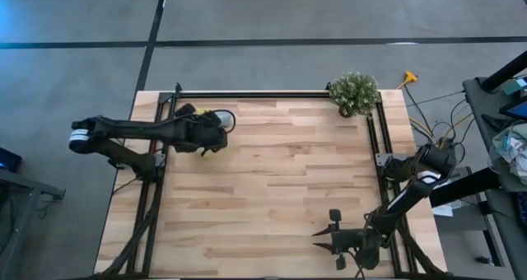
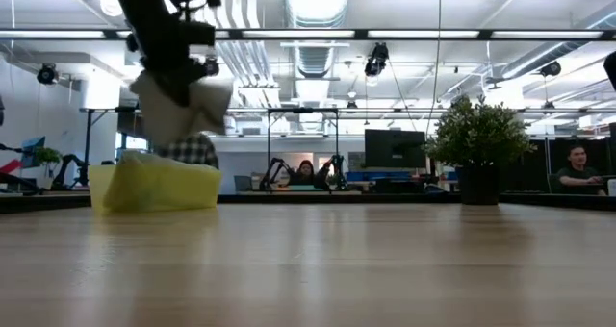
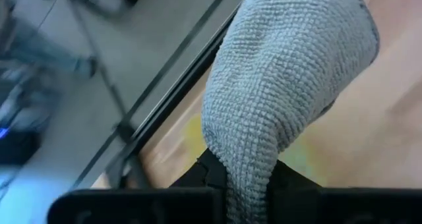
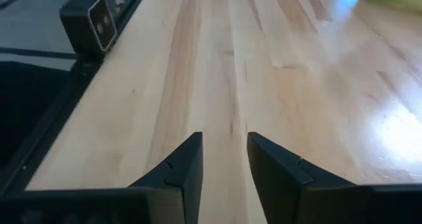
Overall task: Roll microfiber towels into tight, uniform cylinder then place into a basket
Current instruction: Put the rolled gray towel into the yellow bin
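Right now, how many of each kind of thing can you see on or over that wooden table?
Robot grippers: 2, the left gripper and the right gripper
Towels: 1, the grey towel held by the left gripper
Baskets: 1, the yellow basket
Potted plants: 1, the plant
Total: 5

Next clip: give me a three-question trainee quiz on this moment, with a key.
1. True or false: the left claw holds a grey-blue towel above the yellow basket.
2. Which claw waits near the table's front edge? A) left B) right
3. Fill in: the potted plant stands at the table's far ____ corner.

Key: 1 true. 2 B, the right claw, fingers apart, nothing between them. 3 right.
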`<control>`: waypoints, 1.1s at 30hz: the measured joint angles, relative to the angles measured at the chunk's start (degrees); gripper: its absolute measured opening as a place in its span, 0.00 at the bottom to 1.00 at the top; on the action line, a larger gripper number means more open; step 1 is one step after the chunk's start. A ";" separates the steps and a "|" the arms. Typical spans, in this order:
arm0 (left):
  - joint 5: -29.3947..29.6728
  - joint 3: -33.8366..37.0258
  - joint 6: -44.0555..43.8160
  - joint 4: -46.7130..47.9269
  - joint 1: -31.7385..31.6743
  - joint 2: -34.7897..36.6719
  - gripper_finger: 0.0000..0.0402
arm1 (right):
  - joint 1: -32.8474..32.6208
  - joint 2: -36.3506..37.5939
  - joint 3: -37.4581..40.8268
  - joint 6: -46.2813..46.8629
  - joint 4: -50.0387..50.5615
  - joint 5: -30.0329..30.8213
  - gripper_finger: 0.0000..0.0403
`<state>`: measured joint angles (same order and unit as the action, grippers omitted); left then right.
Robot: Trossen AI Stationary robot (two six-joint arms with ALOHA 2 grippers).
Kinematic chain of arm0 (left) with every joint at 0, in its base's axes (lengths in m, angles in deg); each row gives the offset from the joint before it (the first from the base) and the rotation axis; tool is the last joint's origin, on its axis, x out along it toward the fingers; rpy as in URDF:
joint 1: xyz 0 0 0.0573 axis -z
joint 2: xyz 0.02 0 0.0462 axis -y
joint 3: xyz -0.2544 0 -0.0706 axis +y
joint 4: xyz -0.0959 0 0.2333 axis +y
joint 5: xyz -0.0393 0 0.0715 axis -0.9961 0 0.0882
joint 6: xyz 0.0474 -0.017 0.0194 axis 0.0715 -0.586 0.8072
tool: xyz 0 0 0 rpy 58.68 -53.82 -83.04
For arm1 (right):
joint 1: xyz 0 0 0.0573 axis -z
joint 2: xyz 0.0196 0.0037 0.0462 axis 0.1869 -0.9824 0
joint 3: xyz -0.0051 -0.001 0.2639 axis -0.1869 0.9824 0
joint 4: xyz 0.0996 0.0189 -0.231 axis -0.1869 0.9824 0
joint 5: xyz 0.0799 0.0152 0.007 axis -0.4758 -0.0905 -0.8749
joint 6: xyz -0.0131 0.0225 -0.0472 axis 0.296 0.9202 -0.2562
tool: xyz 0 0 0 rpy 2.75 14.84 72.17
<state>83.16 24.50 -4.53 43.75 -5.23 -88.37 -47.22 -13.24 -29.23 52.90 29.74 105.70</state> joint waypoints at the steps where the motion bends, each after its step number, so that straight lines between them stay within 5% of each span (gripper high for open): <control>1: 0.06 0.00 -1.03 1.91 -1.06 -0.47 0.01 | 0.00 -0.20 0.00 0.02 -0.48 -0.04 0.28; 8: 0.18 0.07 -8.64 12.51 -7.58 -8.61 0.01 | -0.11 -0.50 -0.04 1.07 -0.66 -0.05 0.26; 18: -4.40 0.00 -10.80 8.66 -13.54 -19.74 0.02 | -0.82 -0.52 -0.04 2.95 -0.35 -0.17 0.25; 27: -16.45 0.17 -10.24 4.09 -13.91 -13.99 0.03 | -1.51 -0.55 -0.04 2.95 -0.35 -0.17 0.25; 33: -19.27 3.74 -14.45 4.28 -13.80 -9.93 0.03 | -1.51 -0.55 -0.04 2.95 -0.38 -0.15 0.25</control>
<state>63.89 28.24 -18.98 48.03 -19.02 -98.30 -48.73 -13.79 -29.27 55.85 29.37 105.55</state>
